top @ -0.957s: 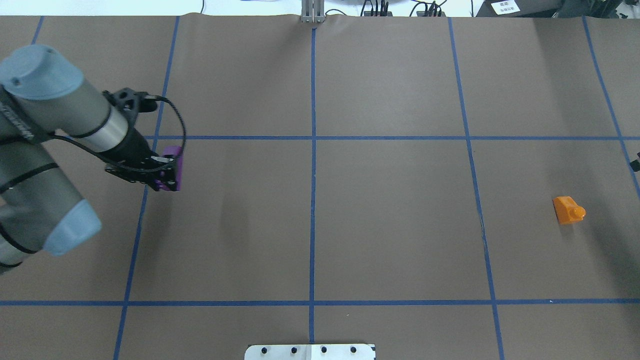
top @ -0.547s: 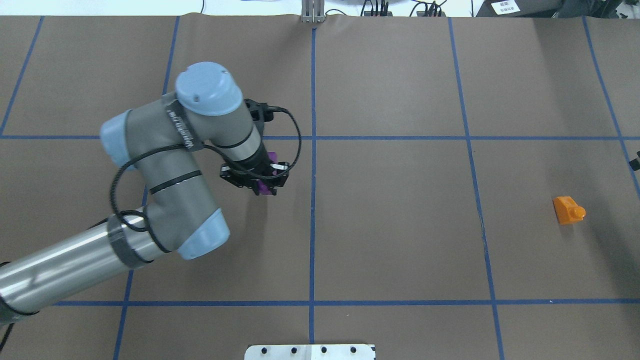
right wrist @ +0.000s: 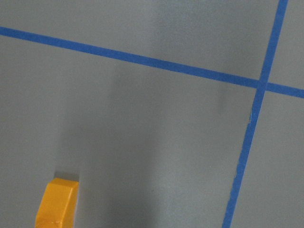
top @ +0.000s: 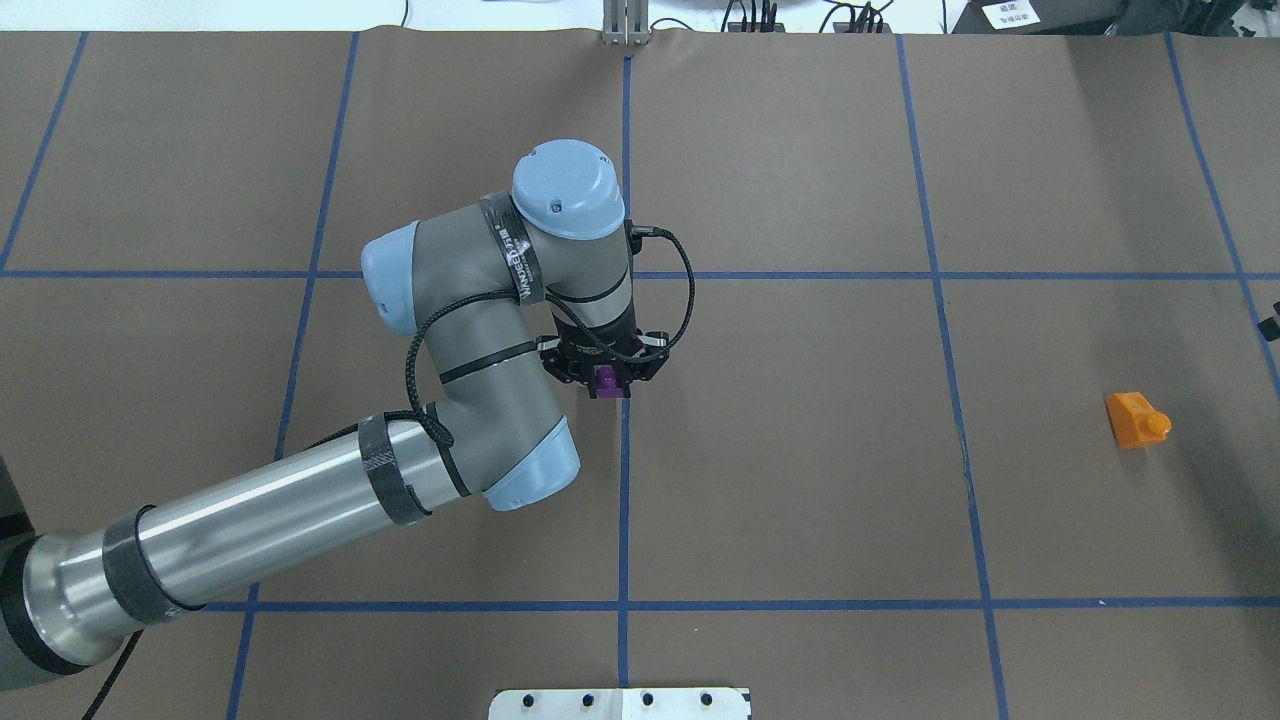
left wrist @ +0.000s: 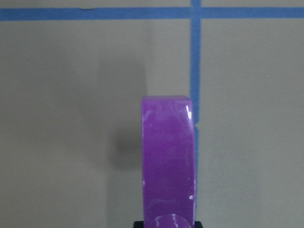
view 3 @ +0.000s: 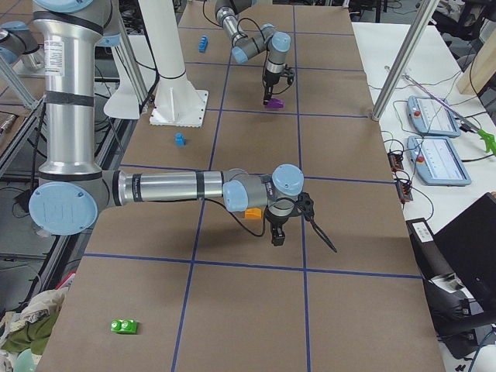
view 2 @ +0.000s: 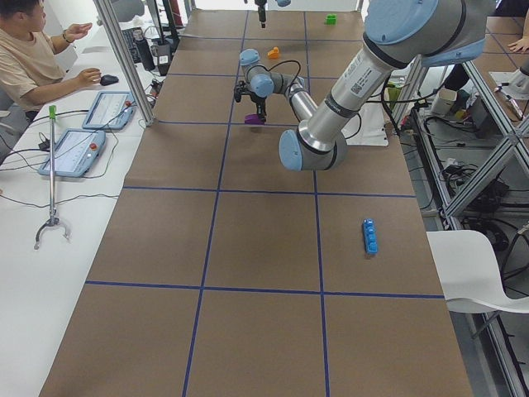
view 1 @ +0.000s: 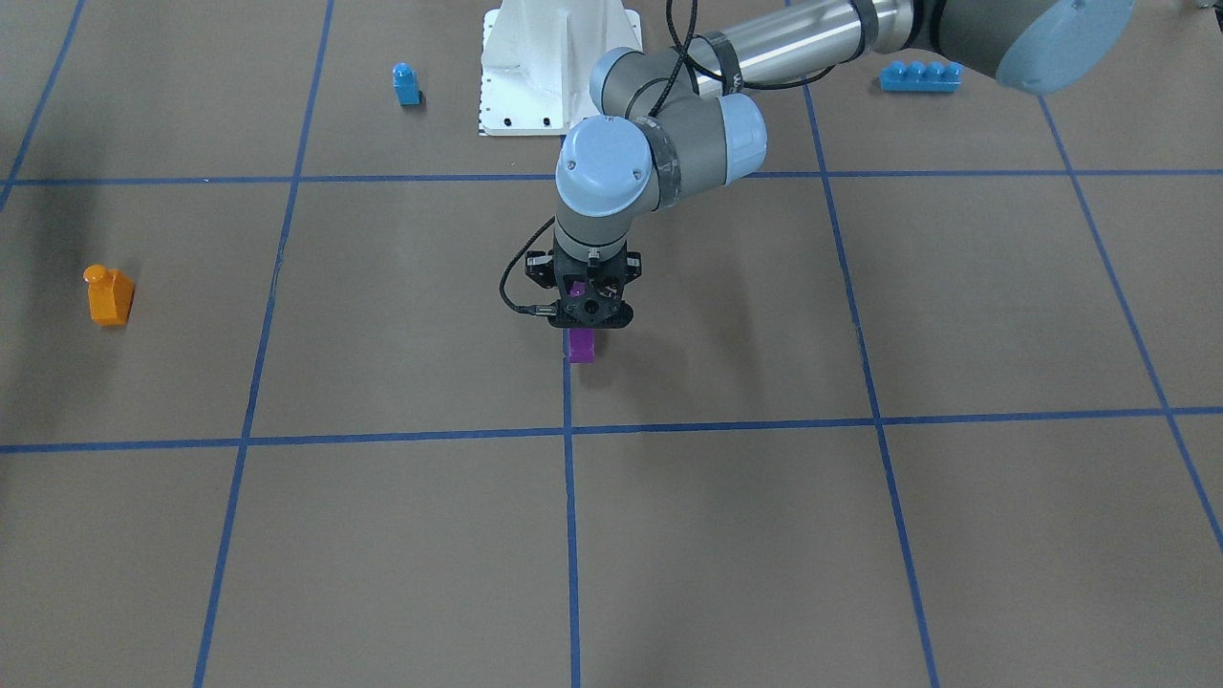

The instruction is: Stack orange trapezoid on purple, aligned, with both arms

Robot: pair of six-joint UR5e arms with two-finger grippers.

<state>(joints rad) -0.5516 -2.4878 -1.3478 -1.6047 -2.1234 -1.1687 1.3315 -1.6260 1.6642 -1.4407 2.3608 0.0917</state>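
My left gripper (top: 608, 378) is shut on the purple block (top: 607, 381) and holds it low over the centre tape line, fingers pointing down. I cannot tell if the block touches the table. The block also shows in the front view (view 1: 580, 345) under the left gripper (view 1: 584, 315), and in the left wrist view (left wrist: 167, 161). The orange trapezoid (top: 1136, 418) lies alone on the table's right side, and also shows in the front view (view 1: 108, 294) and the right wrist view (right wrist: 56, 202). My right gripper (view 3: 277, 235) hangs near it; I cannot tell if it is open.
A small blue single-stud block (view 1: 406, 84) sits by the white robot base (view 1: 554, 67). A long blue brick (view 1: 919, 75) lies near the left arm's base. A green block (view 3: 124, 326) lies at the table's right end. An operator (view 2: 33, 58) sits beside the table.
My left arm has swung from the table's left side to the centre line, carrying the purple block with it. The orange trapezoid has not moved.
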